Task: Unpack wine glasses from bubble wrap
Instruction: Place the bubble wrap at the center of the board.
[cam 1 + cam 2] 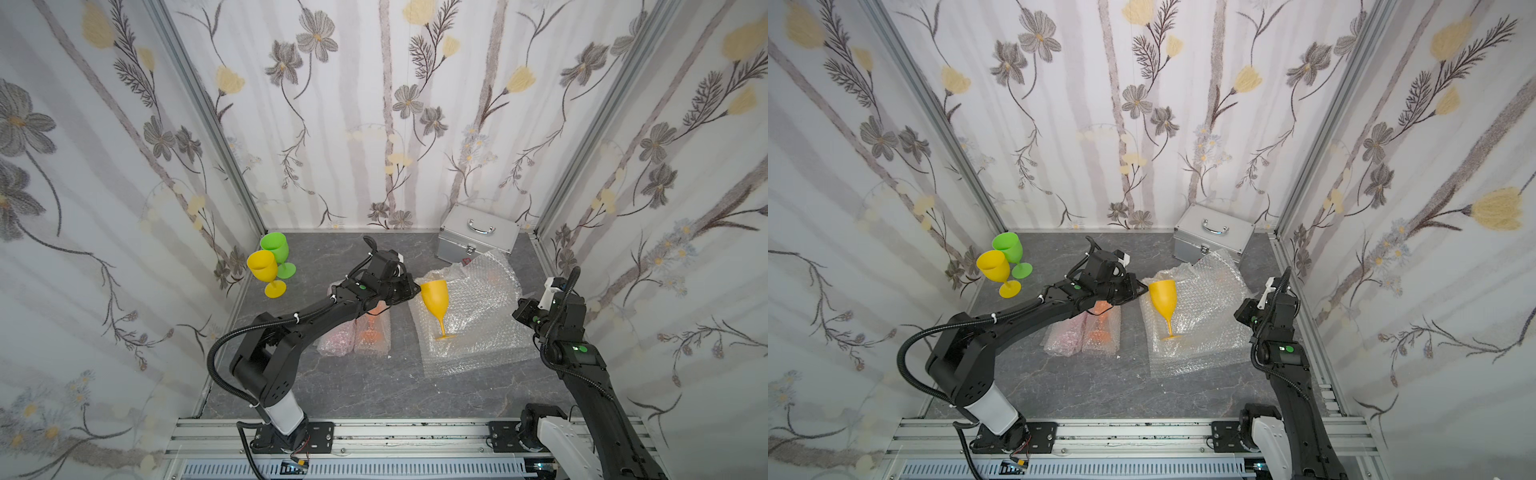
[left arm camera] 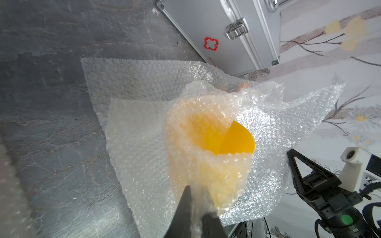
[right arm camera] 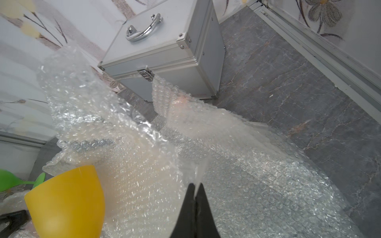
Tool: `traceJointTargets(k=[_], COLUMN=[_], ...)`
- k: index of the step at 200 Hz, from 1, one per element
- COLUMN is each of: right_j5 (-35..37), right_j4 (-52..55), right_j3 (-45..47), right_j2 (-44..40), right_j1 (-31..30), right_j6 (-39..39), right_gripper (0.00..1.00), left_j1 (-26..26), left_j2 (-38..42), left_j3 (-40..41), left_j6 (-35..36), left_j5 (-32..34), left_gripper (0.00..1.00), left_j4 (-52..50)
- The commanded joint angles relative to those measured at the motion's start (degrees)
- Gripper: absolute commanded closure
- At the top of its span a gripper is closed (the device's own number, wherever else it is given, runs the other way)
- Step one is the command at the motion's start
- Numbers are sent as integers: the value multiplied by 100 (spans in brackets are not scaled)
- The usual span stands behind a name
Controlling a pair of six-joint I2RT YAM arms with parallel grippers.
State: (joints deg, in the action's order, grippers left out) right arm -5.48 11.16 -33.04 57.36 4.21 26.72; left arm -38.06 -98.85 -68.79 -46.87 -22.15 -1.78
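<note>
The amber goblet (image 1: 434, 299) hangs from its rim. The left pincer (image 1: 417, 286) is clenched on the lip of the bowl. In the left wrist view, a fold of bubble wrap (image 2: 206, 181) seems to be caught in the same pinch. From that lip the goblet slants down and toward the front of the bench (image 1: 374, 390), bowl high and foot low. The foot is down at the spread sheet of bubble wrap (image 1: 478, 332); I can't tell whether it touches or hangs just above.

The goblet sits right at the tips of the left pincer, and the loose sheet spreads away from it toward the other arm. The right pincer (image 3: 195, 189) is closed on a thin edge of that sheet, on its far side and well apart from the goblet.

To my eye the two arms are pulling opposite ways: glass to the left, wrap held back on the right. The left arm is plainly the nearer one for carrying it over. The green goblet (image 1: 274, 247) and yellow goblet (image 1: 262, 266) stand upright in the far left corner. Two wrapped rolls (image 1: 353, 336) lie under the left arm.
</note>
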Motion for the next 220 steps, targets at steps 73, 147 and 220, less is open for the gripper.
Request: traceJointTargets(k=[73,147,220], right_j5=[824,812,758], right_j4=[-1115,-1180,-782], right_j3=[591,898,669], right_j2=[1145,996,652], right_j1=[495,788,790], right_j6=[287,350,322], right_gripper=[100,100,66], left_j1=[115,367,323], left_j2=[-1122,-1137,-767], left_j3=[-185,477,164], left_j6=[-208,-648,-375], left_j5=[-71,67,213], left_gripper=[86,82,51], left_j4=[541,859,-17])
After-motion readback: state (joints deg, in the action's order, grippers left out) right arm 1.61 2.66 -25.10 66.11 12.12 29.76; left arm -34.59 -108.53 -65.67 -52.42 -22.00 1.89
